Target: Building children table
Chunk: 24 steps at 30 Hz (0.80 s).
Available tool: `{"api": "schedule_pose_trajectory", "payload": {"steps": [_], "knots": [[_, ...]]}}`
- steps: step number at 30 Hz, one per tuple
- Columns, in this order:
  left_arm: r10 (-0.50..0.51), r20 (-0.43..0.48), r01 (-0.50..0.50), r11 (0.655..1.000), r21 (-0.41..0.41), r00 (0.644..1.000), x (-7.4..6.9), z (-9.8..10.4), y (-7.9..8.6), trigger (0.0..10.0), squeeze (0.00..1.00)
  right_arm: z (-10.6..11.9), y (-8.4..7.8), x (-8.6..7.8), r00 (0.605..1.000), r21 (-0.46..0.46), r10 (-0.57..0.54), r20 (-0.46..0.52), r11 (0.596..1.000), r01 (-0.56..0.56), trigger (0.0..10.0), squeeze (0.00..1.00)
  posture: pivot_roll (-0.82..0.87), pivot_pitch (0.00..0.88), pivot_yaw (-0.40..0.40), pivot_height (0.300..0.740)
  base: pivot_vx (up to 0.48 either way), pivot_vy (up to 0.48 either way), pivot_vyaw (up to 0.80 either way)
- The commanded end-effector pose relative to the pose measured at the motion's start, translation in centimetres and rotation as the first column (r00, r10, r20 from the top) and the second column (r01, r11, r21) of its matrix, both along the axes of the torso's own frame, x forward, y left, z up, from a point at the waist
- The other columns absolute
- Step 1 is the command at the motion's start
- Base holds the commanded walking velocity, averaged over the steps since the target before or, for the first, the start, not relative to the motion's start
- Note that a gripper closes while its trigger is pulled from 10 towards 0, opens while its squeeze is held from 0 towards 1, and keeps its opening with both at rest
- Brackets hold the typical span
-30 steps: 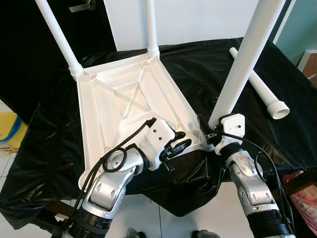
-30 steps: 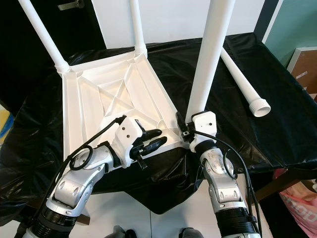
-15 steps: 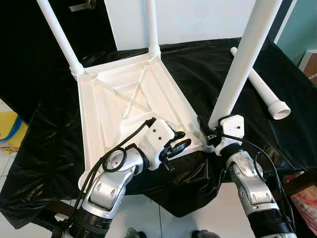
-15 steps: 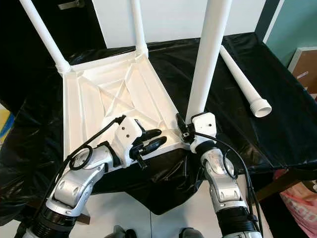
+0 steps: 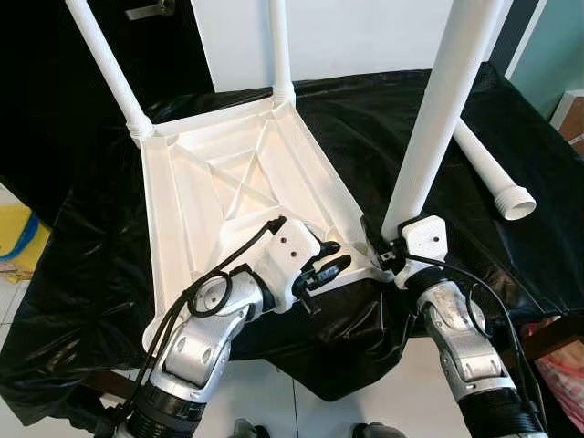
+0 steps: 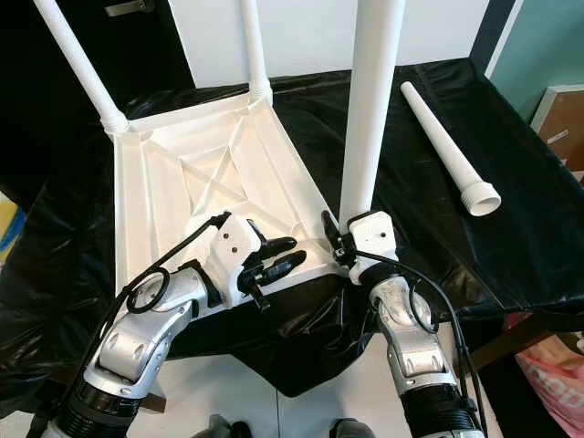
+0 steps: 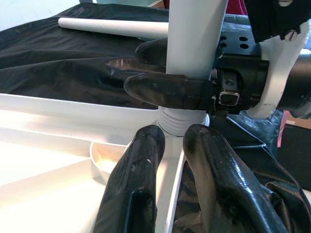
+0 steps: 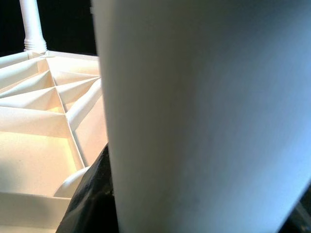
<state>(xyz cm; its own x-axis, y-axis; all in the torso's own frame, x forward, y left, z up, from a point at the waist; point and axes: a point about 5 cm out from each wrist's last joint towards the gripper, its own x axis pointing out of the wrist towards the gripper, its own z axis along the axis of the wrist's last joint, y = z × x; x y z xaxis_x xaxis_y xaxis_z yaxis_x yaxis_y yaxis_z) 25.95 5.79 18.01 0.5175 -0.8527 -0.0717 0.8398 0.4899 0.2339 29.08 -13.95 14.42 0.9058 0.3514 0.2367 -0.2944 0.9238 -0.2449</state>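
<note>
We see the white plastic children's tabletop (image 5: 228, 182), ribbed underside up, lying on a worktop draped in black plastic sheeting (image 5: 365, 128). Two white tube legs stand upright in its far corners: one at the far left corner (image 5: 105, 64), one at the far right corner (image 5: 281, 46).

At the tabletop's near right corner our right pincer (image 6: 336, 242) is clamped around the base of a third white plastic tube leg (image 6: 370, 100), which stands nearly upright with its threaded end sitting at the corner socket. In the left wrist view the black fingers (image 7: 165, 90) wrap the tube just above the ribbed thread.

Our left pincer (image 5: 327, 265) hovers above the tabletop's near edge, just beside that same corner; its two fingers lie close together with only a narrow gap and hold nothing.

A fourth loose white tube leg with a flared threaded end (image 6: 452, 155) lies flat on the sheeting, well to the right of the tabletop.
</note>
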Motion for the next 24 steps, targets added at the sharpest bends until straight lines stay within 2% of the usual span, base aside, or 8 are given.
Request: {"api": "schedule_pose_trajectory", "payload": {"steps": [1, 24], "knots": [[0.036, 0.003, -0.036, 0.999, -0.003, 0.999, 0.03, 0.11, 0.16, 10.0, 0.0, -2.01, -0.05, -0.4, 0.996, -0.026, 0.002, -0.093, 1.0, -0.005, 10.0, 0.0, -0.12, 0.138, 0.067, 0.74, 0.0, 0.0, 0.0], [0.023, 0.013, -0.023, 1.0, -0.006, 1.0, 0.2, 0.36, -0.25, 10.0, 0.0, -1.43, -0.36, -0.19, 0.998, -0.025, -0.008, -0.068, 1.0, 0.007, 10.0, 0.0, -0.11, 0.129, 0.07, 0.74, 0.0, 0.0, 0.0]]}}
